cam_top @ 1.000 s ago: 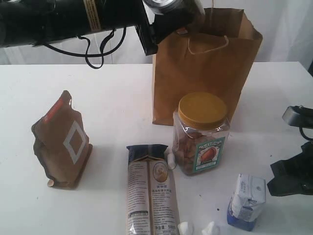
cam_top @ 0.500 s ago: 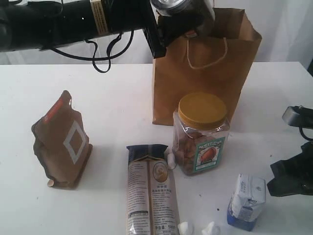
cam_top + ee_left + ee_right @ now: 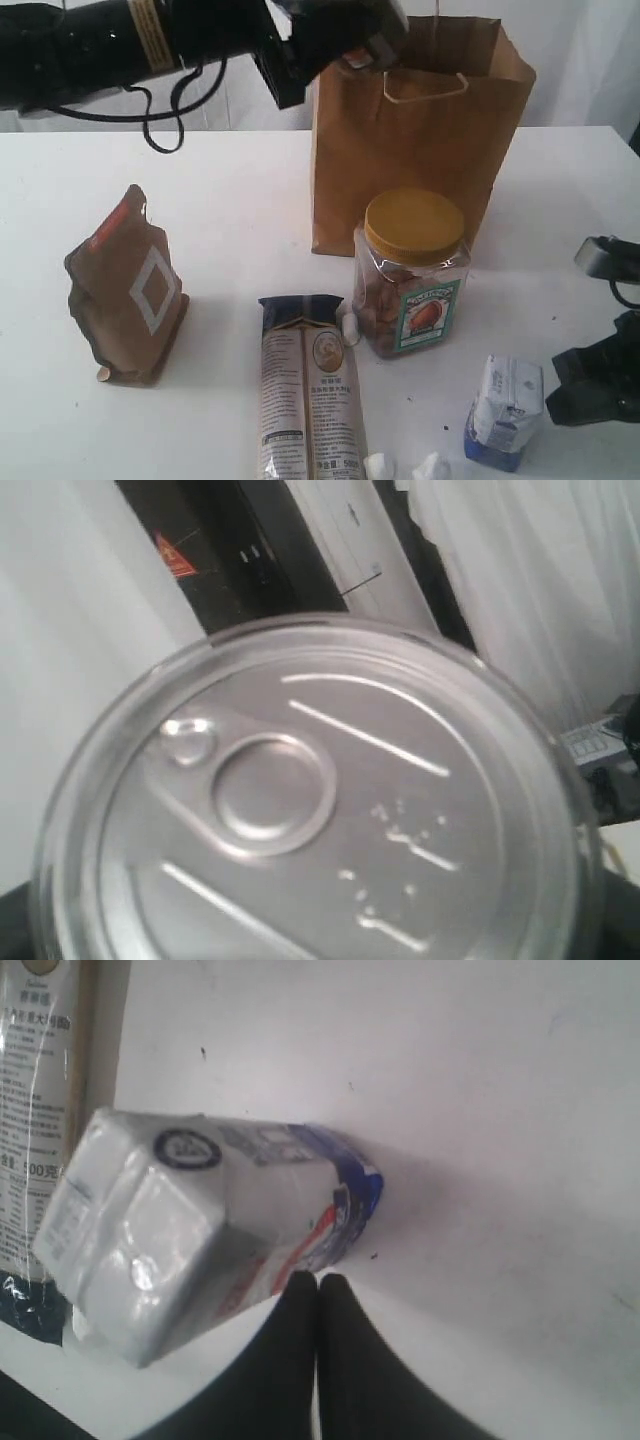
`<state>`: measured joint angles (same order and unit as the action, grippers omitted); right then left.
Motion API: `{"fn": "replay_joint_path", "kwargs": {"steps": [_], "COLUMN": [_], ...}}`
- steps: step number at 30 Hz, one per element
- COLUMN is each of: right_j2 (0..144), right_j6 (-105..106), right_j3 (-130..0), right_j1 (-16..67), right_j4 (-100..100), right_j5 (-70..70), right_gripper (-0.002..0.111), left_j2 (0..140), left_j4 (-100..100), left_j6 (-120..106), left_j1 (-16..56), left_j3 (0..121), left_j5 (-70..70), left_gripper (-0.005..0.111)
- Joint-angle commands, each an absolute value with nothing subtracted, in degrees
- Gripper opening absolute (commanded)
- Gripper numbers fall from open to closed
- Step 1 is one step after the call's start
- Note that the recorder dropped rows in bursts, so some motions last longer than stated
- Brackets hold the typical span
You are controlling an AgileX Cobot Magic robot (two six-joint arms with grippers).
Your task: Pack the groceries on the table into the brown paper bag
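My left gripper (image 3: 345, 35) hangs at the top left rim of the brown paper bag (image 3: 420, 150), shut on the dark pull-tab can (image 3: 320, 810), whose silver lid fills the left wrist view. On the table (image 3: 230, 200) stand the brown pouch (image 3: 128, 290) and the yellow-lidded nut jar (image 3: 412, 275). The long noodle packet (image 3: 310, 390) lies flat. The small blue-white carton (image 3: 505, 410) stands front right. My right gripper (image 3: 318, 1280) is shut and empty, its tips close beside the carton (image 3: 200, 1220). No yellow grain bottle shows.
Small white wrapped bits (image 3: 380, 465) lie by the noodle packet's near end and next to the jar's base. The noodle packet (image 3: 40, 1060) lies just past the carton in the right wrist view. A white wall stands behind the bag.
My left arm has drawn back to the left with the can, after reaching further over the bag's mouth half a second ago. The right gripper has sunk slightly.
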<state>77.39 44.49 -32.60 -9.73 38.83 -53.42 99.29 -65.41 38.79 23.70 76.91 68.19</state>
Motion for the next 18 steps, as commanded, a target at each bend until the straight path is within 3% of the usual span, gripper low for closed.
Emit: {"fn": "replay_joint_path", "kwargs": {"steps": [1, 6, 13, 18], "right_j2": [77.41, 77.41, 77.41, 77.41], "right_j6": [44.79, 44.79, 44.79, 44.79], "right_j3": [-29.43, -27.82, -27.82, -27.82], "right_j1": [-9.68, -9.68, -9.68, -9.68], "right_j4": [38.97, 39.09, 39.22, 39.22], "right_j5": [-50.97, -45.54, -44.94, -44.56], "right_gripper": [0.000, 0.000, 0.000, 0.000], "left_j2": [95.58, 94.89, 101.36, 111.56], "left_j4": [-62.28, -58.20, -42.22, -54.01], "left_j6": [44.14, 60.92, 61.28, 71.98], "left_j1": [18.29, 10.40, 4.93, 5.47], "left_j3": [73.41, 71.28, 72.25, 88.88], "left_j5": [69.96, 69.96, 69.96, 69.96], "left_gripper": [0.000, 0.000, 0.000, 0.000]}}
